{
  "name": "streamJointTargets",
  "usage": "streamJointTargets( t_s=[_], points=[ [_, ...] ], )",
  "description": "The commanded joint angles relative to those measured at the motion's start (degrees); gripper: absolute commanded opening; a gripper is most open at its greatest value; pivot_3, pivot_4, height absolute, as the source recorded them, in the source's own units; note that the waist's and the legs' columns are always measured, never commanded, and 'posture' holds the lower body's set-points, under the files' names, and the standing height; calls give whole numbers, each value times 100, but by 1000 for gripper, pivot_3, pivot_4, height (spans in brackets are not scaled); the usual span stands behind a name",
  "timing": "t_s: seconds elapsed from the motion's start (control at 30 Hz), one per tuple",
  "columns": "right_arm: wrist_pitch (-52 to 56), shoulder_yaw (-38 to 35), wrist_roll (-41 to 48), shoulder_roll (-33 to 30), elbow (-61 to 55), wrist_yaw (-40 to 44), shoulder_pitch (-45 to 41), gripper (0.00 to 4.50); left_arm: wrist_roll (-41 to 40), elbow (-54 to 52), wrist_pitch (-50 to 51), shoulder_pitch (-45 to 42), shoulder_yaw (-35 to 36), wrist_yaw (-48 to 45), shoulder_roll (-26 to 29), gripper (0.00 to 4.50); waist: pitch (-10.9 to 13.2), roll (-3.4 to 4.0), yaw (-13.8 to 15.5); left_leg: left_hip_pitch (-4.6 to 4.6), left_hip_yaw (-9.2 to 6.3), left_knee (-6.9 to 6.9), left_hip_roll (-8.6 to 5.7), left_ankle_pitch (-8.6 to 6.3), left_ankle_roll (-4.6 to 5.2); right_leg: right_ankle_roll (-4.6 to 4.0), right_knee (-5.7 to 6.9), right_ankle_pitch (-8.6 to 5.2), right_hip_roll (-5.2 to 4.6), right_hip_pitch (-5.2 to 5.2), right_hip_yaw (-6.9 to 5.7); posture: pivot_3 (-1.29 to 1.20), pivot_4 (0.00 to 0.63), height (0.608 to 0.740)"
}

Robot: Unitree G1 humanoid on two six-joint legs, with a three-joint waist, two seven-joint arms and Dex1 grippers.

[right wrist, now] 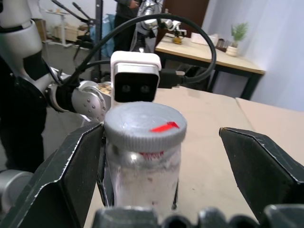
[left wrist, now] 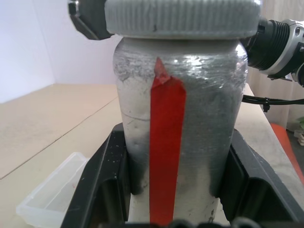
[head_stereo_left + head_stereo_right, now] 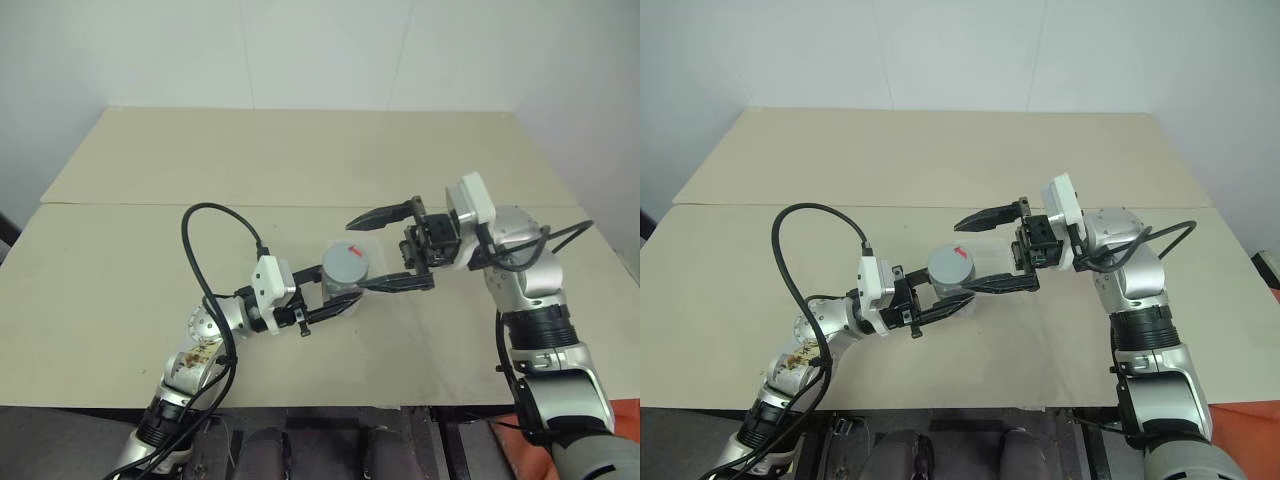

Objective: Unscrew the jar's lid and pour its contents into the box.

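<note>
The jar [image 2: 199, 142] is upright and held above the table, silvery-clear with a red strip down its side. My left gripper [image 3: 335, 302] is shut on the jar's body, one black finger [image 2: 95, 190] on each side. The grey lid [image 1: 145, 126] with its red mark sits on the jar's top. My right gripper [image 3: 358, 256] comes in from the right and is open, its fingers [image 1: 57, 180] standing apart on either side of the lid without touching it. The clear box [image 2: 52, 197] lies on the table just beyond and below the jar.
The beige table [image 3: 300, 160] has a seam running across it [image 3: 120, 205] and drops off at the near edge. A black cable [image 3: 200, 240] loops up from my left arm.
</note>
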Motion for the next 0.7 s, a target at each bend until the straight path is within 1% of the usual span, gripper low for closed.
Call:
streamJointTargets(
  t_s=[0.03,0.2,0.3,0.37,0.57,0.7],
  points=[
    [-225,-269,-56,-148,29,-7,27,4435,6,-117,-180,-34,-17,-49,-46,1996,0,0,1,0,0,0,0,0,0,0,0,0,0,0,0,0,150,740],
    [-177,-399,20,-314,-54,6,169,4435,14,-68,-191,-51,-9,-19,-72,1996,0,0,4,0,0,0,0,0,0,0,0,0,0,1,0,0,150,740],
    [120,-486,218,-476,-433,-43,267,4435,99,-11,-194,-76,3,118,-126,1996,0,0,4,0,0,1,0,0,0,0,0,0,0,1,0,0,150,740],
    [114,-507,239,-526,-718,-125,359,4435,145,28,-204,-98,6,166,-157,1996,0,0,4,0,0,1,0,0,0,0,0,0,0,0,0,0,150,740],
    [289,-386,175,-437,-1589,-717,619,4435,202,74,-213,-122,-31,200,-245,1996,0,0,4,0,-1,1,0,0,0,0,1,0,0,1,1,0,150,740],
    [226,-116,-204,-48,-1942,-1486,729,4435,223,98,-217,-143,-41,193,-277,1996,0,0,-8,1,-1,1,1,0,0,0,1,0,0,0,1,0,150,740]
  ],
)
